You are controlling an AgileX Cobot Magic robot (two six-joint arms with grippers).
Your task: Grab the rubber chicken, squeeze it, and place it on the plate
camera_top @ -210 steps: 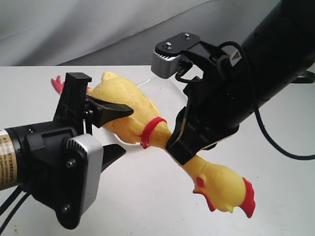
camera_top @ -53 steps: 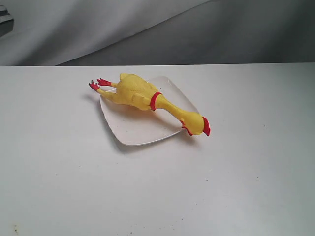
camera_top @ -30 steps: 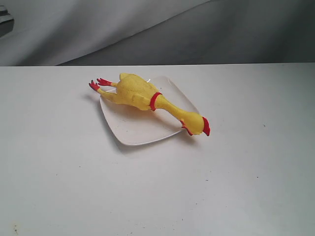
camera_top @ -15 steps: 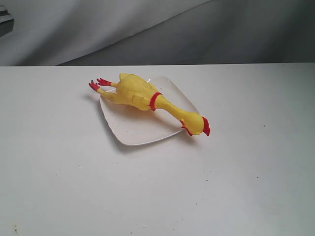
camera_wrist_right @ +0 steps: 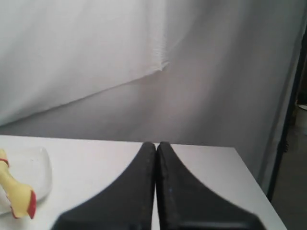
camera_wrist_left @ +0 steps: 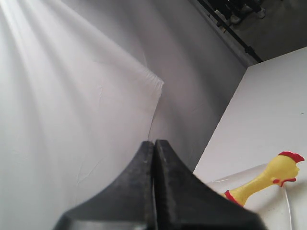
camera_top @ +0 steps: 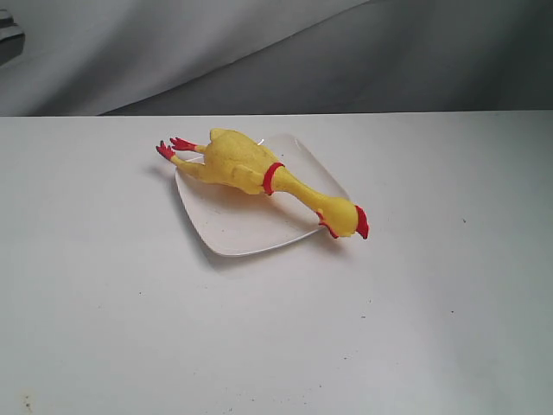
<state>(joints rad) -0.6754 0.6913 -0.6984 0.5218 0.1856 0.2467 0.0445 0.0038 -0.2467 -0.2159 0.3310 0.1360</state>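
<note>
The rubber chicken [camera_top: 246, 166] lies across the plate [camera_top: 233, 229], feet at 10 o'clock, head past the rim at 4 o'clock. It looks soft, light and squishy; grab its fat body. The left end effector [camera_wrist_left: 154, 155] and right end effector [camera_wrist_right: 156, 147] are pinched closed, empty.

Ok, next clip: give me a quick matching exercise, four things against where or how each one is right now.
1. red-combed head of the yellow rubber toy chicken
2. the chicken's red feet
3. glossy white square plate
4. black left gripper

A. fingers pressed together, empty
B. flat on the white table, under the body
C. past the plate's near right edge
D. past the plate's far left corner

Pairs: 1-C, 2-D, 3-B, 4-A
</note>
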